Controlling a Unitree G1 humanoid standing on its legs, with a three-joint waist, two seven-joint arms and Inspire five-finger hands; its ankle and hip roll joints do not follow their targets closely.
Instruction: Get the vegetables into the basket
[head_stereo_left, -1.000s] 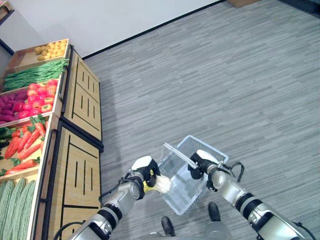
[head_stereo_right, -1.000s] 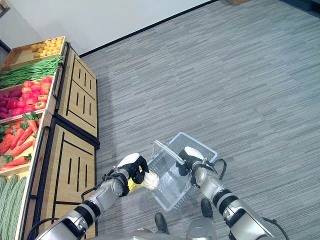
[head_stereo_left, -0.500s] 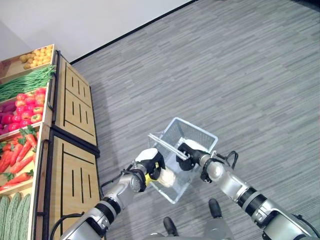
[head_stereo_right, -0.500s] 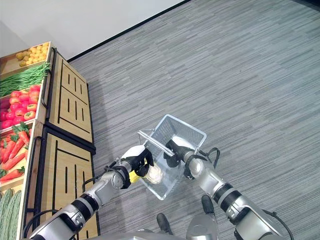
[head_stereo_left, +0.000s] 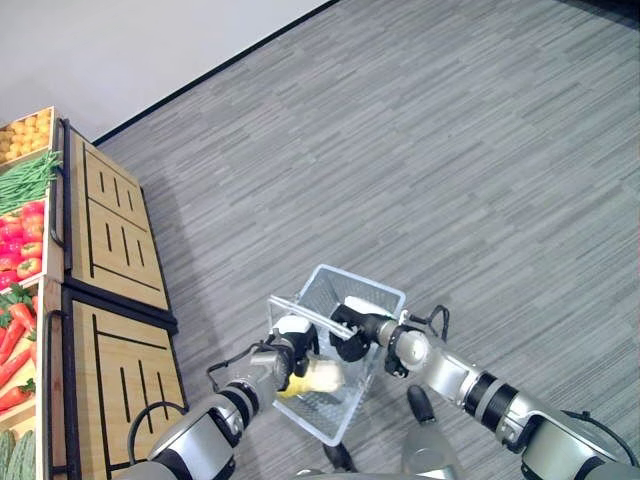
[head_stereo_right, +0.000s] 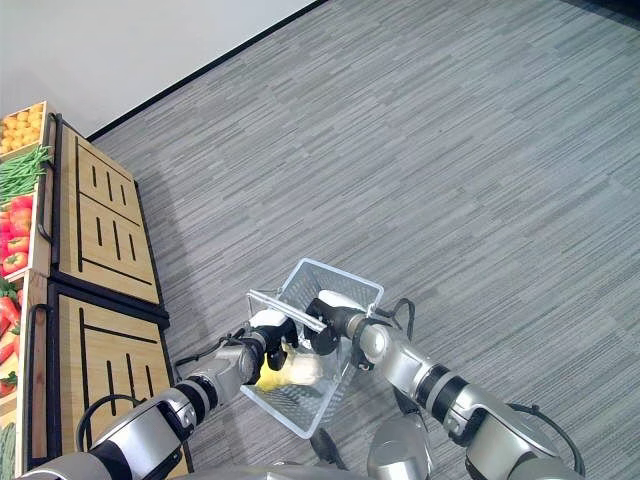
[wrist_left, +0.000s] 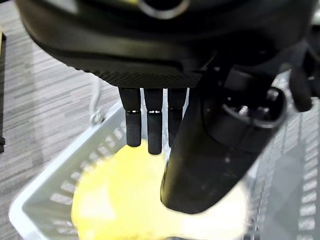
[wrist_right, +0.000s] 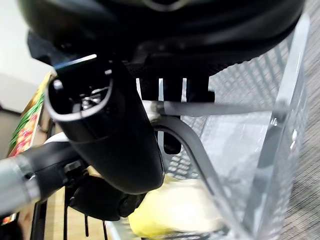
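A clear wire basket (head_stereo_left: 384, 293) hangs just above the grey floor. My right hand (head_stereo_left: 349, 334) is shut on its handle (wrist_right: 235, 108), which runs across the basket's top. My left hand (head_stereo_left: 289, 344) reaches over the near-left rim and is letting go of a pale yellow vegetable (head_stereo_left: 320, 376), which sits inside the basket. In the left wrist view the fingers (wrist_left: 152, 127) and thumb (wrist_left: 210, 160) open over the yellow vegetable (wrist_left: 120, 195), with the basket wall (wrist_left: 47, 200) around it. The same vegetable (wrist_right: 175, 210) lies low in the basket in the right wrist view.
A wooden produce stand (head_stereo_left: 110, 250) runs along the left edge. It holds green beans (head_stereo_left: 25, 178), red apples (head_stereo_left: 15, 235) and carrots (head_stereo_left: 10, 345). Open grey floor (head_stereo_left: 480, 160) stretches ahead and to the right.
The camera has swung right, so the stand sits further left. My left hand has carried the yellow vegetable over the rim and down into the basket. The right hand keeps its hold on the handle.
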